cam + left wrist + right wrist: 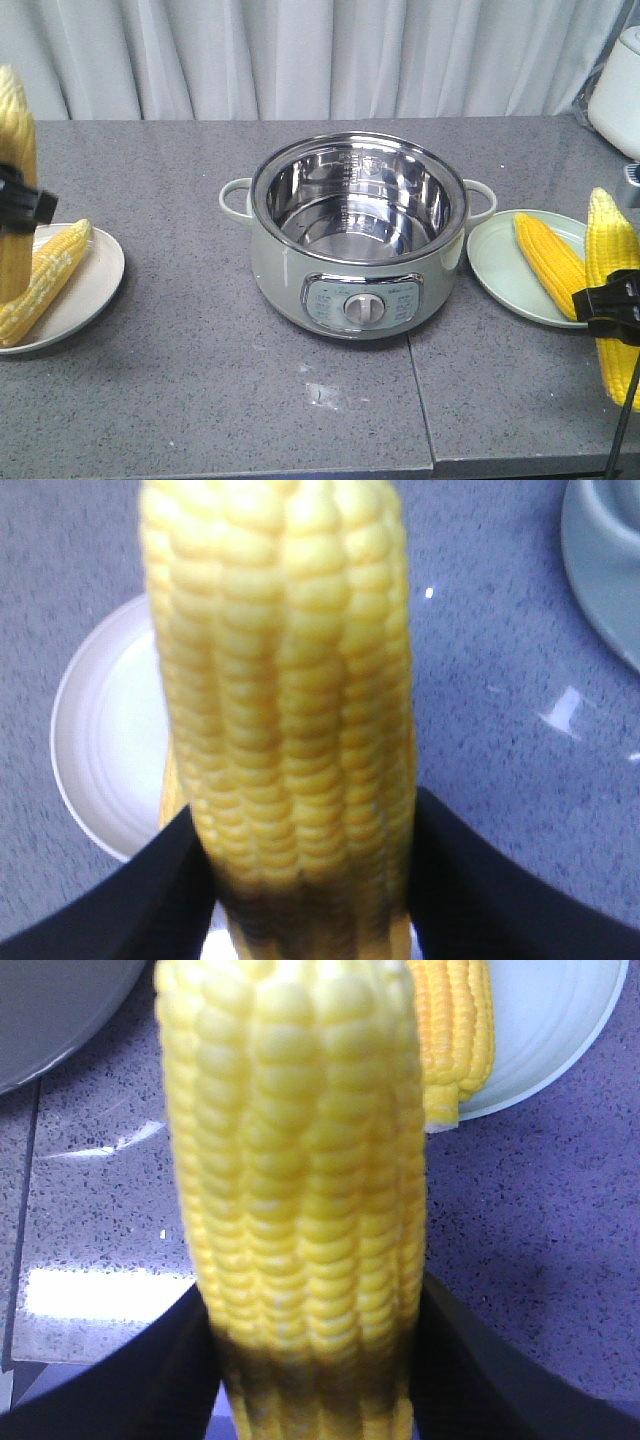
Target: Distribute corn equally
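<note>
Corn totals four cobs: your left gripper (300, 880) clamps the left upright cob (285, 680), your right gripper (315, 1360) the right upright cob (300, 1160); the left plate (100, 270) holds a third cob (50, 272), the right plate (495, 262) a fourth cob (548, 262). One pot (280, 270) stands between them on the grey counter (180, 400). Only your front view shows the curtain (300, 60).
</note>
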Controlling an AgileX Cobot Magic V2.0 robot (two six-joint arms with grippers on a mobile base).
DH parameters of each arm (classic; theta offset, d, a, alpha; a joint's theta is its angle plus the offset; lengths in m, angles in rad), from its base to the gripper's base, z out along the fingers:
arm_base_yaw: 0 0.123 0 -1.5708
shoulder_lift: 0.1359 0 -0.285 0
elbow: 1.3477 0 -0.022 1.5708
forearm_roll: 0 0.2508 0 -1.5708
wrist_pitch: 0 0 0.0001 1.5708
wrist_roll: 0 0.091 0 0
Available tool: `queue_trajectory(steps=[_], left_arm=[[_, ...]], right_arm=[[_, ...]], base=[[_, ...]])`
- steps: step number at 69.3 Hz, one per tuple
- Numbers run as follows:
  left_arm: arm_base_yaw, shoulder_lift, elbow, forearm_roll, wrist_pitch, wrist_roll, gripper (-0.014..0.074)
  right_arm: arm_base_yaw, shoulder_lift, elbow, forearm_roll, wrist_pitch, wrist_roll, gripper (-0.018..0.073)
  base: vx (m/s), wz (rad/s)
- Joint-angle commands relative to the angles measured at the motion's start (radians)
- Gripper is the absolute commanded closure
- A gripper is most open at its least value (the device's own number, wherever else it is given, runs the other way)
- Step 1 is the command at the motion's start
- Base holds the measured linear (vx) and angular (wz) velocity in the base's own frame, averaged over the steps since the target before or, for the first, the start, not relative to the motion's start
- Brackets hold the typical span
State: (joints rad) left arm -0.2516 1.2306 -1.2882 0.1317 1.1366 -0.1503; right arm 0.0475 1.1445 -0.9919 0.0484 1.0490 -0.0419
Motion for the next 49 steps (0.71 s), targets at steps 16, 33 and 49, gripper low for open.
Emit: queue_trajectory(steps=[16, 33, 49], left_arm=[[0.004, -0.147, 0.187, 0.005, -0.08, -0.11, 0.0379], [0.004, -0.192, 0.273, 0.005, -0.101, -0.133, 0.0379], [0.004, -0.191, 0.273, 0.0, -0.088, -0.133, 0.0379]], right_arm=[[-0.008, -0.021, -0.024, -0.003, -0.037, -0.004, 0.0316], [-0.008, -0.021, -0.024, -0.003, -0.037, -0.004, 0.0316], [-0.008, -0.021, -0.024, -0.003, -0.037, -0.004, 0.0316]], base=[[0.0, 0.0], [0.0, 0.0], [0.0, 0.0]])
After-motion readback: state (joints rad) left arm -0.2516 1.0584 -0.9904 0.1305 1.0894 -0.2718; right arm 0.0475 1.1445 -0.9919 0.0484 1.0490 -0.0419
